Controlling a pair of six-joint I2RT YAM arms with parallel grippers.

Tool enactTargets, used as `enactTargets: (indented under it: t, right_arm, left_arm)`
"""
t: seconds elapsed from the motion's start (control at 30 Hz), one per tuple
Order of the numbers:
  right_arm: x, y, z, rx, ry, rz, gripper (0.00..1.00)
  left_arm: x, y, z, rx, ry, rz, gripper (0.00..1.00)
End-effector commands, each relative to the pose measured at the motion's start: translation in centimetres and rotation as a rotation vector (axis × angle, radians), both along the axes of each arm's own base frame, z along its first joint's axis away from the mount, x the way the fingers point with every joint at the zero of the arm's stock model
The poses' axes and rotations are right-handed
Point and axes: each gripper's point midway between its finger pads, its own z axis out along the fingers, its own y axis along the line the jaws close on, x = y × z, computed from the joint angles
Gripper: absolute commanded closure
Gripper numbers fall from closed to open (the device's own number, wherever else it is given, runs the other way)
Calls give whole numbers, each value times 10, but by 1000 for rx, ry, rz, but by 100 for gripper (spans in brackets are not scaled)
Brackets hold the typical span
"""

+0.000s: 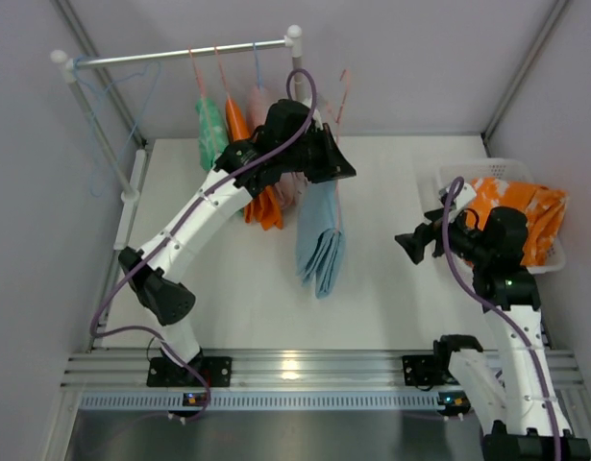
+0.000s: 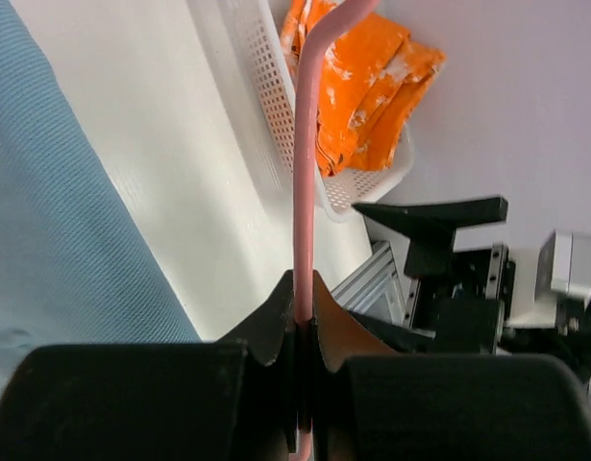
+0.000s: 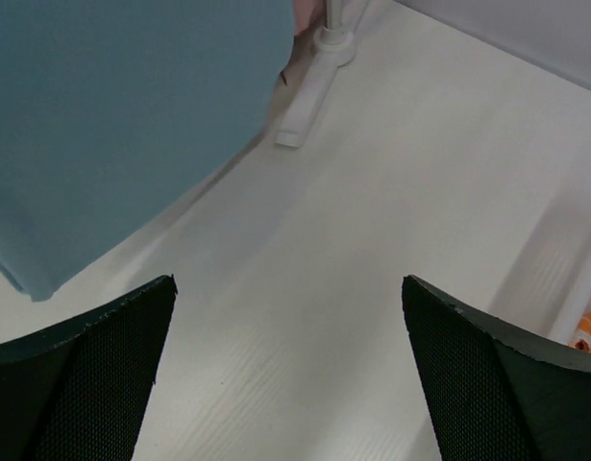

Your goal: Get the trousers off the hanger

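Our left arm (image 1: 204, 206) reaches up and away from its base at the near edge. It is bent at the elbow, with the forearm slanting toward the far right and the wrist near the end of the metal clothes rail (image 1: 180, 53). The left gripper (image 2: 303, 307) has its black fingers pressed together on the thin pink wire hanger (image 2: 307, 173), which runs straight up between them in the wrist view. From above, we see the hanger's wire to the right of the rail's white end post (image 1: 293, 38). The plain light blue cloth trousers (image 1: 319, 240) hang folded just below that gripper, over the white table (image 1: 247, 298). We cannot tell whether their lower edge touches it. Our right arm (image 1: 511, 317) rises from its base and folds at the elbow, so the wrist points left toward the blue cloth. The right gripper (image 3: 287, 280) is spread as wide as it goes and has hold of nothing, with bare tabletop between its mesh-faced fingers (image 3: 84, 375). It stays apart from the blue cloth, which fills the upper left of its view. The orange cloth trousers with white print (image 1: 526, 216) lie bunched in the white perforated plastic basket (image 1: 497, 170) at the right edge, just behind the right wrist. A green garment (image 1: 210, 134), an orange one (image 1: 264, 206) and a pale pink one (image 1: 261, 104) hang from the rail behind the left forearm.
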Motion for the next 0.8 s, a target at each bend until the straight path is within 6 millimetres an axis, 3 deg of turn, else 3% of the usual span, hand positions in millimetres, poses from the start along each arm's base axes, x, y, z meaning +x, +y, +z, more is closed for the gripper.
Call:
enactTargets:
  t: [0.0, 0.2, 0.4, 0.63, 0.77]
  right_arm:
    - [-4, 24, 29, -25, -180, 132, 0]
    - [-33, 72, 44, 7, -295, 303, 0]
    - [-45, 102, 63, 68, -351, 336, 1]
    - [-34, 114, 48, 19, -336, 306, 3]
    - [-12, 103, 41, -19, -334, 183, 16]
  left_arm:
    - [12, -9, 78, -222, -113, 83, 100]
    - [21, -19, 87, -303, -87, 108, 100]
    - [22, -24, 94, -350, -62, 109, 100]
    - [21, -27, 103, -388, -76, 90, 100]
    - [17, -29, 108, -406, -81, 68, 100]
